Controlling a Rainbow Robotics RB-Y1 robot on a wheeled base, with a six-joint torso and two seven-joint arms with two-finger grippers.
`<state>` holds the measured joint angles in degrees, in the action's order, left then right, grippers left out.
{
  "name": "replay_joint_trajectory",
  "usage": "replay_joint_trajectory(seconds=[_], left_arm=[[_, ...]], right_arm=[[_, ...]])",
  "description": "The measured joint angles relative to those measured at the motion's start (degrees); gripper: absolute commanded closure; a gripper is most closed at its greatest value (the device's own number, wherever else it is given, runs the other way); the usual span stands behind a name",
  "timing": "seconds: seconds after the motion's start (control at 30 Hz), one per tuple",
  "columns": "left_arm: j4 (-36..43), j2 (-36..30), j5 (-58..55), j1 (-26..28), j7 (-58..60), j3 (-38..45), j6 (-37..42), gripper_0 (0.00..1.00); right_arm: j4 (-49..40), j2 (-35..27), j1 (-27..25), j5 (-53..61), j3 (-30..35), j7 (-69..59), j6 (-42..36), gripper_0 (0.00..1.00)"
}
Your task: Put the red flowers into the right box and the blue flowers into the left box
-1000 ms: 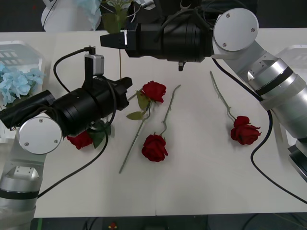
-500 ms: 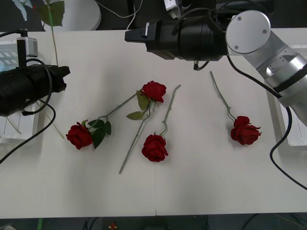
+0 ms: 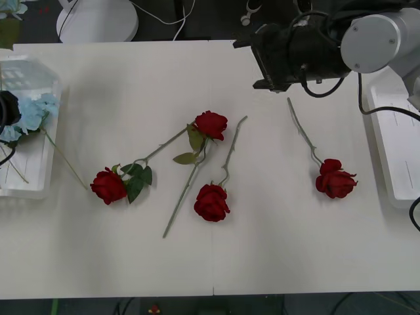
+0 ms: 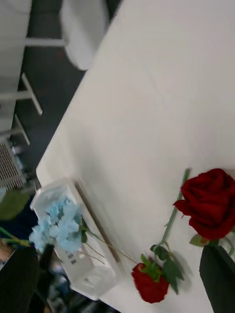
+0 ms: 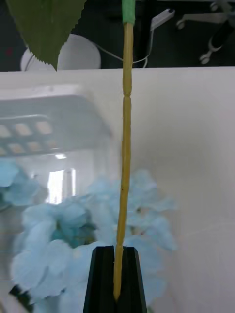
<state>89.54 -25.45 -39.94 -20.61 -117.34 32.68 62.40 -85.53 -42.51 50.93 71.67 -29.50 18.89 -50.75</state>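
Note:
Four red flowers lie on the white table: one in the middle (image 3: pixel 211 123), one at the left (image 3: pixel 109 186), one nearer the front (image 3: pixel 211 201) and one at the right (image 3: pixel 335 178). The left box (image 3: pixel 26 190) at the table's left edge holds blue flowers (image 3: pixel 29 111). My left gripper (image 5: pixel 116 254) is shut on a thin yellow-green stem (image 5: pixel 126 146) with a green leaf, just above those blue flowers (image 5: pixel 73 230). The right box (image 3: pixel 394 131) stands at the right edge. My right gripper (image 4: pixel 119 252) is open, held over the table's back right.
One long stem (image 3: pixel 65 161) hangs out of the left box toward the left rose. Round white chair bases (image 3: pixel 97 20) and cables sit on the floor behind the table. The right arm's black wrist (image 3: pixel 295 56) hovers over the far right of the table.
The left arm has swung left from the table's middle to over the left box, carrying the stem. The right arm has drawn back toward the right. The roses have not moved.

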Motion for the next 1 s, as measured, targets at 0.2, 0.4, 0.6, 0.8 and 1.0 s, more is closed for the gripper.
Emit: replay_joint_trajectory(seconds=[0.2,0.4,0.6,0.8,1.0], left_arm=[[-0.1,-3.5,7.2,0.0,4.2,5.3,6.5,1.00],[-0.1,-6.9,13.7,0.0,7.4,9.2,12.2,1.00],[-0.1,-9.0,16.7,0.1,7.4,10.5,16.2,1.00],[-0.1,-9.1,14.4,2.1,7.4,10.3,15.1,1.00],[-0.1,-9.1,10.3,6.9,7.4,9.3,13.1,1.00]], right_arm=[[-1.1,-2.5,0.0,-6.7,0.0,-29.3,-7.5,0.05],[-3.3,-4.0,0.0,-10.7,0.0,-55.4,-15.9,0.05],[-3.5,-4.1,0.0,-13.4,0.0,-73.4,-19.5,0.05],[-0.7,-4.1,0.0,-11.4,0.0,-80.1,-24.1,0.00],[4.5,-4.1,-0.1,-13.4,-2.5,-86.8,-26.4,0.00]])
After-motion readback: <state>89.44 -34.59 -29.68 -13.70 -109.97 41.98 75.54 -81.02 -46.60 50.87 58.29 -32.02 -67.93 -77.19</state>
